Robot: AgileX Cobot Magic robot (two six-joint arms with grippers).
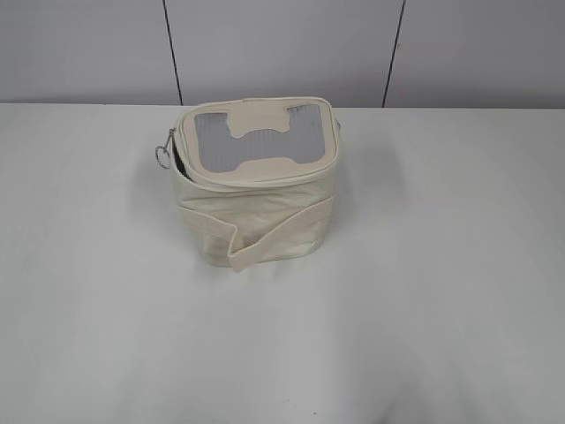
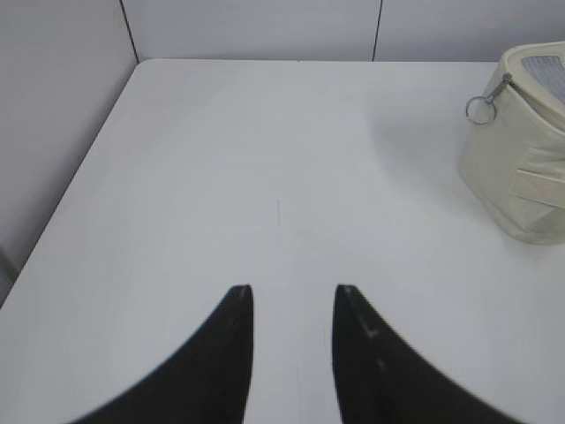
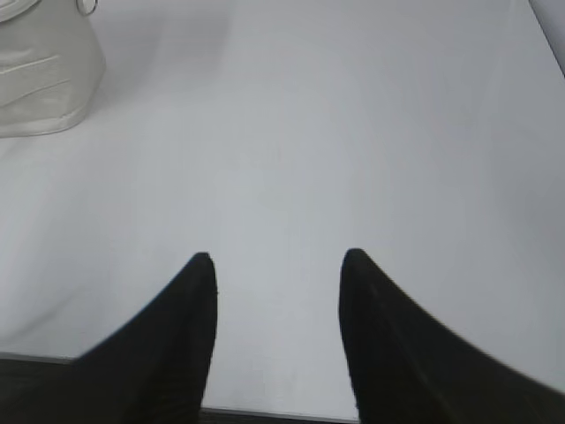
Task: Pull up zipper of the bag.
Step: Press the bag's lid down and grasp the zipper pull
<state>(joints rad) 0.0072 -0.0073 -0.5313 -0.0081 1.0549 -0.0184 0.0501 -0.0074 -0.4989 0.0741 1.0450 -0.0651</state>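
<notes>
The cream-white bag (image 1: 256, 208) stands at the middle back of the white table, its lid with grey mesh window and bone-shaped patch on top. The zipper (image 1: 181, 150) runs round the lid edge and gapes dark at the left corner, where a silver slider with a ring pull (image 1: 162, 155) hangs out. A flat strap (image 1: 282, 231) crosses the front. Neither gripper shows in the exterior view. My left gripper (image 2: 293, 290) is open and empty over bare table, the bag (image 2: 516, 168) and ring pull (image 2: 479, 109) far to its right. My right gripper (image 3: 279, 258) is open and empty, the bag (image 3: 44, 79) far to its upper left.
A white table (image 1: 424, 309) carries only the bag. Grey wall panels (image 1: 282, 44) stand behind the table's far edge. A side wall (image 2: 53, 115) borders the table on the left in the left wrist view. The table's near edge (image 3: 265, 413) lies just under my right gripper.
</notes>
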